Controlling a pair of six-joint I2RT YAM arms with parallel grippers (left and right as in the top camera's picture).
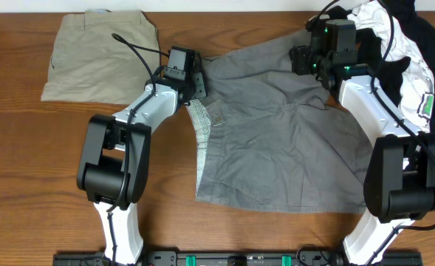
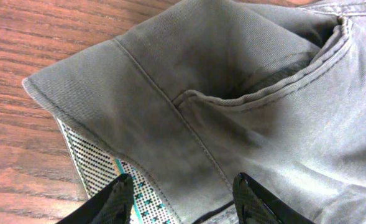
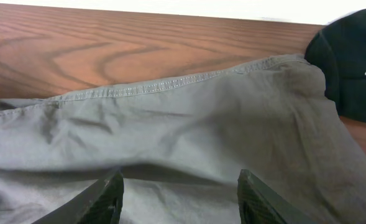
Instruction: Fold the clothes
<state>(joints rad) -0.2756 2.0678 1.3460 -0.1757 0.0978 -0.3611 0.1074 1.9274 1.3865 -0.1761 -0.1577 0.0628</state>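
Observation:
Mid-grey shorts [image 1: 276,148] lie spread across the middle of the table, and their dotted inner waistband lining [image 1: 200,122] shows along the left edge. My left gripper [image 1: 195,81] sits over their top left corner. In the left wrist view its fingers stand apart over the grey cloth [image 2: 232,93] and the lining [image 2: 102,168], open [image 2: 184,179]. My right gripper [image 1: 306,59] is over the top right part of the shorts. Its fingers are spread wide above the wrinkled grey fabric [image 3: 170,124], open [image 3: 179,177], with a hemmed edge just beyond.
Folded beige khaki shorts [image 1: 103,55] lie at the back left. A pile of black and white clothes [image 1: 405,44] sits at the back right corner, and a black garment [image 3: 350,62] touches the grey shorts' far edge. Bare wood [image 1: 25,162] lies at the left.

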